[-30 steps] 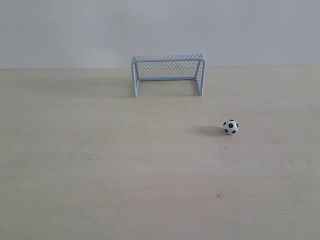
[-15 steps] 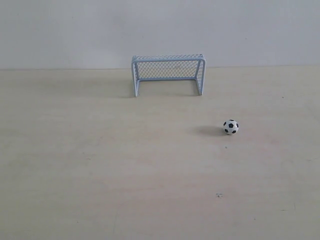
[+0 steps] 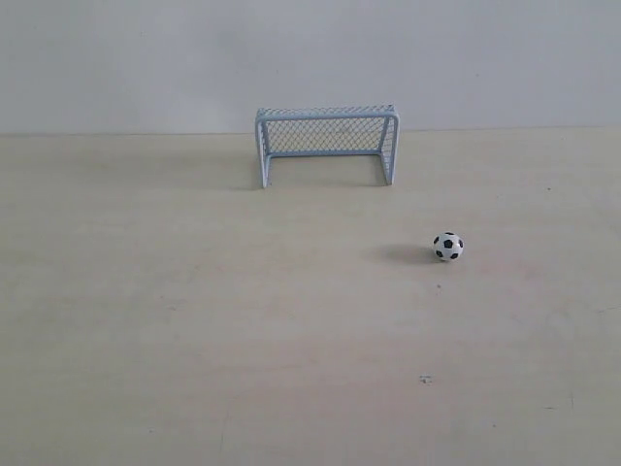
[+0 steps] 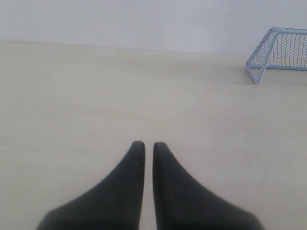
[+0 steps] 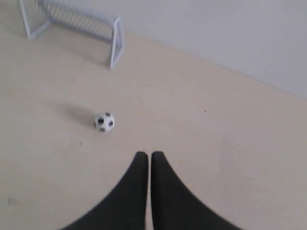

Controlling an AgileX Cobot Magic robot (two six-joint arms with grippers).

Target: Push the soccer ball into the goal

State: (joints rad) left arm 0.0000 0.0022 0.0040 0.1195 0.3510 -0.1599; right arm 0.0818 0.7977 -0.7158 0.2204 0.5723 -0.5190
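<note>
Presently the soccer ball (image 3: pixel 447 247) is sitting on the pale table (image 3: pixel 194 320), well apart from the goal (image 3: pixel 326 144) and off right of its mouth. Right gripper (image 5: pixel 149 155) and left gripper (image 4: pixel 145 145) are hanging pinched together, empty. Ball probably light, hard, free-rolling: nudge the side facing away from goal, no gripping.

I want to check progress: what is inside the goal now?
Only bare table shows inside the goal; its mesh hides nothing. The ball lies outside, in front and to the right.
</note>
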